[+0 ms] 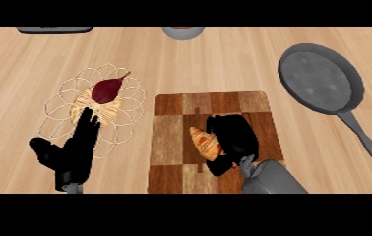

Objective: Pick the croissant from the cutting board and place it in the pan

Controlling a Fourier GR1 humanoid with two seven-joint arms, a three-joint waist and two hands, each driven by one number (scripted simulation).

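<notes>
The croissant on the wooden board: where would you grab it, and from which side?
Across its middle, from above. The croissant lies flat on the cutting board, long and narrow with tapering ends, so its thick middle gives the most to hold. The right hand already sits against its right side, fingers curling toward it, so coming from that side suits, probably best.

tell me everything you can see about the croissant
The croissant is golden orange-brown with paler ridged bands across it, a tapered curved pastry. It lies flat on the dark and light checkered wooden cutting board, near the board's middle, its length running from upper left to lower right. The right robot hand is against its right side, black fingers curling round it and covering part of it. It is not in the grey pan, which sits apart at the upper right.
</notes>
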